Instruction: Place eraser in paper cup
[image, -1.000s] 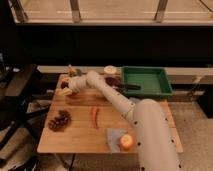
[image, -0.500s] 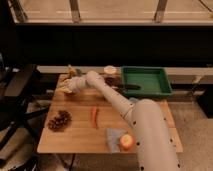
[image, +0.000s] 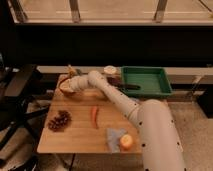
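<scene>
Movement over the last second is slight. The hand (image: 66, 86) sits at the far left rear of the bench (image: 75, 142), shifted only a touch from the earlier views, and the arm keeps much the same reach along the rear edge. The hand is shut, but you cannot tell whether it is holding anything. It merges with a tan rounded thing (image: 63, 92), possibly a bowl, right at it.

Eraser: not identifiable. It may be at the hand or hidden by it, so treat its place as unconfirmed.

Paper cup (image: 110, 70): upright at the rear of the bench, just left of the green tray (image: 145, 82) and well apart from the hand. It stands as it did in the earlier views.

Other items, unchanged:
- a dark cluster (image: 60, 120) at front left;
- an orange-red stick-shaped item (image: 94, 116) mid-bench;
- an orange (image: 127, 142) on a blue cloth (image: 113, 135) at the front.

Judgement: you appear to be at the pickup stage, with no carry toward the cup begun. Once the eraser is secured, the next move calls for travel rightward along the rear edge to a point over the cup. The main risk is the arm brushing so light a cup.
</scene>
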